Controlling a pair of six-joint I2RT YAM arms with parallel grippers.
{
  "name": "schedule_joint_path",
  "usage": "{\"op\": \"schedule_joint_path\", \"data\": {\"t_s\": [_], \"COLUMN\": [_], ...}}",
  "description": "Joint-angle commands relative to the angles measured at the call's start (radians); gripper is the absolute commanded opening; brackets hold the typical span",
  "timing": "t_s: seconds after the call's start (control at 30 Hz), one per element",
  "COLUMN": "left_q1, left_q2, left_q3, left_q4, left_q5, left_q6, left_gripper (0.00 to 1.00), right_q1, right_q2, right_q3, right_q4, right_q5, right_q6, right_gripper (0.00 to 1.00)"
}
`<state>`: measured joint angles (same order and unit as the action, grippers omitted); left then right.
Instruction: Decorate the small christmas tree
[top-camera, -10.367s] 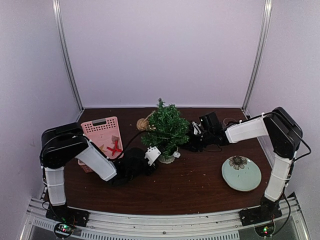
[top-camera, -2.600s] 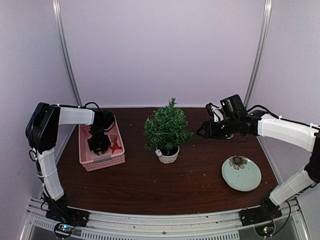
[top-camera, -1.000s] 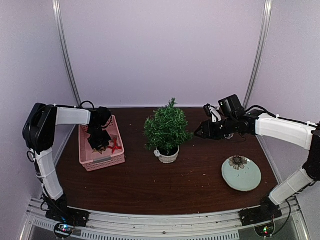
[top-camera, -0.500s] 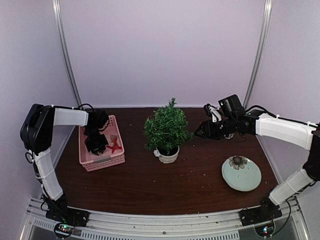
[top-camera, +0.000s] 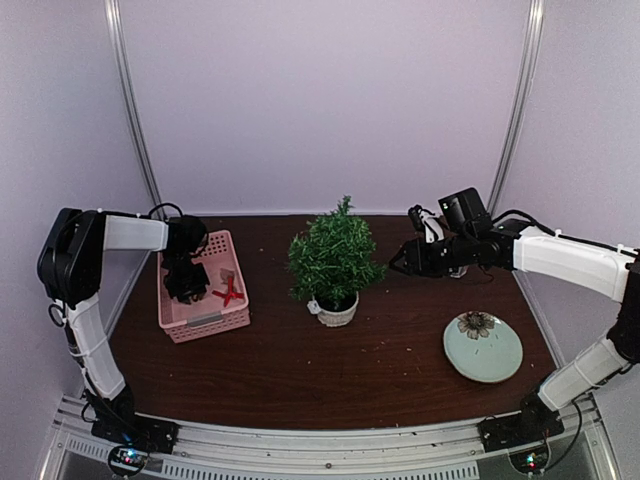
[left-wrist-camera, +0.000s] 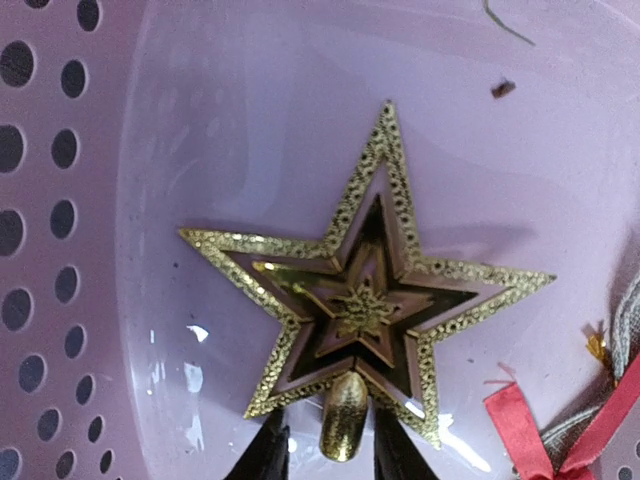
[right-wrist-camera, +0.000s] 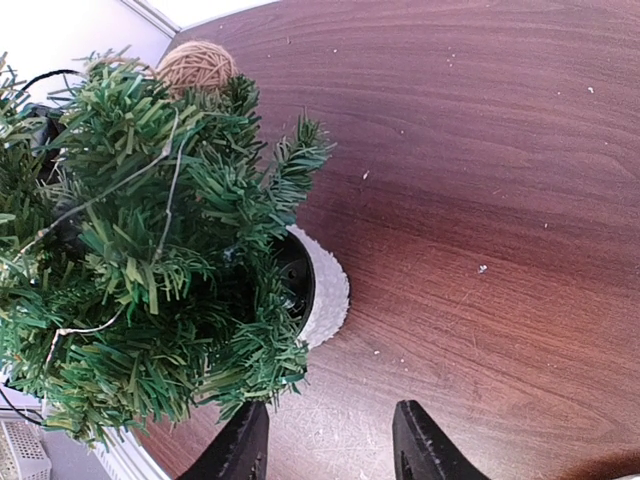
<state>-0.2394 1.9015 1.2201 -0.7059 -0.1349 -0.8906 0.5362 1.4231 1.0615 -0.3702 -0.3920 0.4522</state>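
Hovering inside the pink basket (top-camera: 205, 325), left gripper (left-wrist-camera: 330, 455) straddles the gold star (left-wrist-camera: 365, 300) stem, jaws parted, no grip. Right gripper (right-wrist-camera: 330, 440) sits beside the small christmas tree (top-camera: 333, 255), jaws apart, empty. Tree upright in white pot (top-camera: 337, 315), mid-table (top-camera: 380, 370), between basket and right gripper.

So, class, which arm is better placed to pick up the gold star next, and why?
Left. The left gripper hangs in the pink basket, its open fingers either side of the gold star at its stub. The right gripper is open and empty beside the tree, far from the basket.
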Motion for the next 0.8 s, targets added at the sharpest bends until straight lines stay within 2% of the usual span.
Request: {"op": "schedule_joint_path", "data": {"t_s": [0.0,0.47,0.6,0.77], "left_q1": [0.014,0.024,0.023,0.023], "left_q2": [0.056,0.090,0.013,-0.163], "left_q3": [-0.027,-0.005,-0.032,-0.096], "left_q4": [0.041,0.070,0.078,0.108], "left_q5": [0.015,0.014,0.007,0.007], "left_q6": [0.025,0.127,0.163,0.236], "left_gripper": [0.27,0.09,0.07,0.05], "right_q1": [-0.008,-0.007,-0.007,-0.008], "right_q2": [-0.024,-0.019,-0.022,-0.037], "right_q3": [0.011,0.036,0.077,0.134], "right_q4": [0.020,0.015,-0.010,-0.042], "right_q5": [0.011,0.007,0.008,0.009], "right_q6": [0.010,0.009,-0.016,-0.044], "right_gripper": [0.44,0.44,0.44,0.45]}}
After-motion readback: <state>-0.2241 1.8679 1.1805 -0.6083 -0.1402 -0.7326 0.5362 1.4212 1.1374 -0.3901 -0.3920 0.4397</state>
